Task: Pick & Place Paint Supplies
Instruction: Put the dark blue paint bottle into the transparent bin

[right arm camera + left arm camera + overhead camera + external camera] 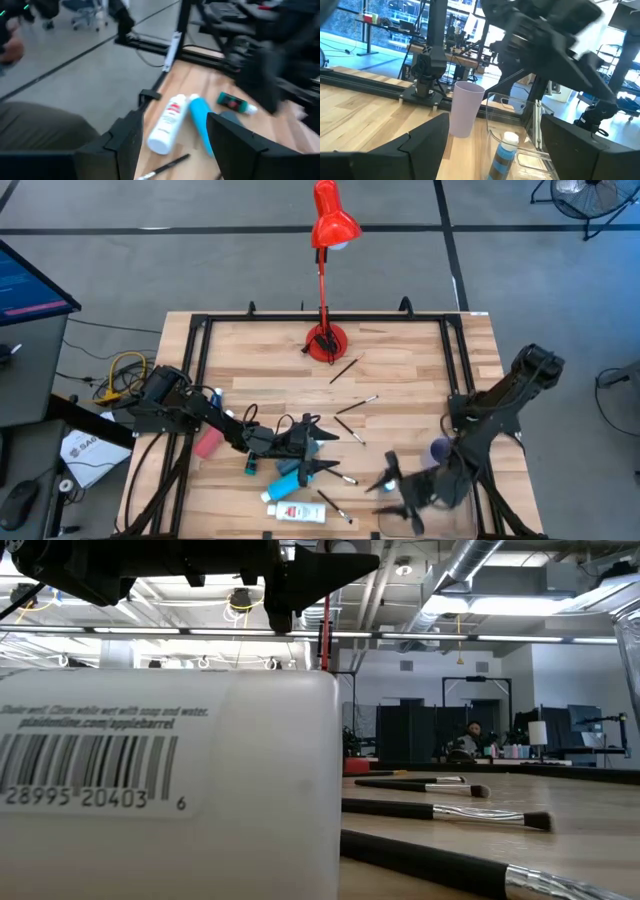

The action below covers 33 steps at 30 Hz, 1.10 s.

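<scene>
My left gripper (325, 450) (495, 122) hovers open and level over the table's middle, pointing right. Past its fingers stand a lilac cup (465, 110) and a clear tray (520, 115) with a white-capped bottle (504, 152) upright inside. My right gripper (385, 495) (175, 120) is open near the front edge, pointing left at a white bottle (167, 125), a blue tube (202, 122) and a teal bottle (235, 104), all lying on the wood. A pink bottle (208, 442) lies under the left arm. Thin brushes (350, 430) lie scattered.
A red desk lamp (325, 340) stands on its base at the table's far middle. The white bottle (150, 790) fills the low view's left, with brushes (440, 810) lying beyond it. A black frame (200, 330) runs along the table's edges.
</scene>
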Motion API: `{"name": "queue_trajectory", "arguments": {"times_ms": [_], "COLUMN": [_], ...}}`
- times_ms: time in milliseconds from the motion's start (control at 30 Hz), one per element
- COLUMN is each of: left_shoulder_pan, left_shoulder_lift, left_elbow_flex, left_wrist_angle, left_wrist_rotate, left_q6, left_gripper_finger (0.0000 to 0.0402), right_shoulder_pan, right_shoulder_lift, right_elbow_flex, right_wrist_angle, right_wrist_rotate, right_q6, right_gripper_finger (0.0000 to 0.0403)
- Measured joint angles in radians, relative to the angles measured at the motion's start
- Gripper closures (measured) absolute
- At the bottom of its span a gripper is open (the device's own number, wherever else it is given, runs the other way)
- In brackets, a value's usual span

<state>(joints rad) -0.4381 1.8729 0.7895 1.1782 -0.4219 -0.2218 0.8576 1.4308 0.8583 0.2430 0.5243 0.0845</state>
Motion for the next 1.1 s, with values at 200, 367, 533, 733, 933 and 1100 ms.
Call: {"name": "queue_trajectory", "arguments": {"times_ms": [200, 367, 533, 733, 933, 1100], "left_shoulder_pan": [0.0, 0.018, 0.044, 0.032, 0.023, 0.033], "left_shoulder_lift": [0.0, -0.059, -0.21, -0.308, -0.353, -0.351], "left_elbow_flex": [0.0, 0.0, 0.001, 0.003, 0.002, 0.0], "left_wrist_angle": [-0.007, -0.102, -0.43, -0.514, -0.523, -0.566], "left_wrist_rotate": [-0.005, -0.079, -0.117, -0.154, -0.166, -0.195], "left_q6": [-0.005, -0.068, -0.146, -0.203, -0.158, -0.104], "left_gripper_finger": [0.0106, 0.0106, 0.0106, 0.0106, 0.0106, 0.0106], "right_shoulder_pan": [-0.067, -0.118, -0.111, -0.131, -0.229, -0.297], "right_shoulder_lift": [-0.127, -0.233, -0.315, -0.372, -0.391, -0.381], "right_elbow_flex": [-0.041, -0.041, -0.055, -0.119, -0.226, -0.247], "right_wrist_angle": [-0.044, -0.13, -0.22, -0.205, -0.041, -0.045], "right_wrist_rotate": [-0.001, -0.001, -0.003, -0.026, -0.199, -0.315], "right_q6": [0.018, -0.012, -0.009, -0.024, -0.043, -0.037], "right_gripper_finger": [0.0194, 0.0194, 0.0194, 0.0194, 0.0194, 0.0194]}}
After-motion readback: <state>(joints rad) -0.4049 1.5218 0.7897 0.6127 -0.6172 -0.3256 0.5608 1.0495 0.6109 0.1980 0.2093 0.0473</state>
